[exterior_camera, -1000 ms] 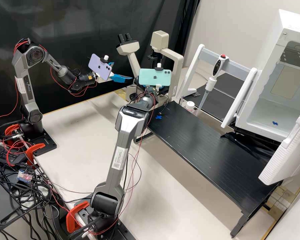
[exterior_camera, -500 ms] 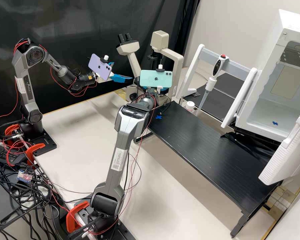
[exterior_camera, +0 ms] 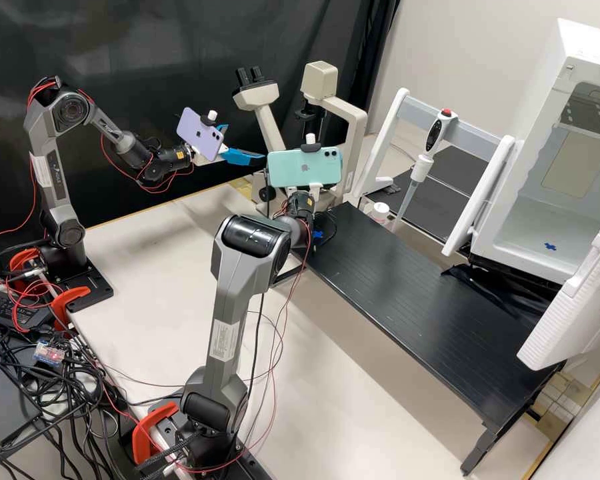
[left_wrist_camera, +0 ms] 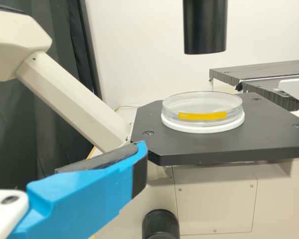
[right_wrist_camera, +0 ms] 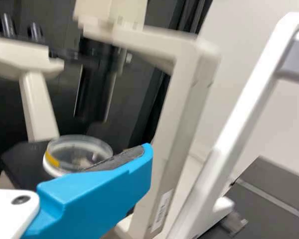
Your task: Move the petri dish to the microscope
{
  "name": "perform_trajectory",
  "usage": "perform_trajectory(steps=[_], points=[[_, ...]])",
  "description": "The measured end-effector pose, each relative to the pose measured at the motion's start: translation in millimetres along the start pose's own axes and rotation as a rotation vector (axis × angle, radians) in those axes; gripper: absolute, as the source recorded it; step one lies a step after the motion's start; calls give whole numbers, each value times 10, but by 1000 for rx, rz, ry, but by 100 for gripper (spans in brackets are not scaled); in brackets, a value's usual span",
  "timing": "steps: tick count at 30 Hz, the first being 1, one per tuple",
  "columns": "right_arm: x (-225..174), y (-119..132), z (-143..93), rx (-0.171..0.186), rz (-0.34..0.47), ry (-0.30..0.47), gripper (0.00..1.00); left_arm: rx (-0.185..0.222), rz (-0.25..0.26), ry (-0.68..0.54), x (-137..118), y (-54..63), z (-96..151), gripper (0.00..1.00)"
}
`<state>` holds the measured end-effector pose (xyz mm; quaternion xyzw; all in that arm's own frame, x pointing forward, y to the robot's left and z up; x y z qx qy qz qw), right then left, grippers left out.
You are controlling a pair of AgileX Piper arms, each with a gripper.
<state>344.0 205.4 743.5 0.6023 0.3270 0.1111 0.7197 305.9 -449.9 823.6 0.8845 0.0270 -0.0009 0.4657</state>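
High view slants down from afar; both wrist views face the nearby microscope.

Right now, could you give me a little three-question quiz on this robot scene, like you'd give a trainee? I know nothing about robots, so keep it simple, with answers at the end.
1. Multiple choice. What colour is the strip on the side of the petri dish?
a) red
b) yellow
c) green

2. True or false: one robot hand is holding the dish up in the air.

3. Fill in the missing word: the dish rests on the flat stage of the ____.

Key: 1. b; 2. false; 3. microscope
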Motion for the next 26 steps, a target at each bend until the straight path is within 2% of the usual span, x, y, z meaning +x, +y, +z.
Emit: perform_trajectory(steps=[5,7,10,12,16,17,26], points=[[-399,139,105,15,100,-6,100,0,0,0,0,0,0,100],[-563,190,193,10,137,-19,100,0,0,0,0,0,0,100],[-838,245,353,24,202,-52,100,0,0,0,0,0,0,100],[-1067,298,504,58,265,-118,100,0,0,0,0,0,0,100],[-1326,304,681,86,318,-233,100,0,0,0,0,0,0,100],[-1413,300,738,103,342,-281,100,0,0,0,0,0,0,100],[-1782,247,900,171,447,-470,100,0,0,0,0,0,0,100]])
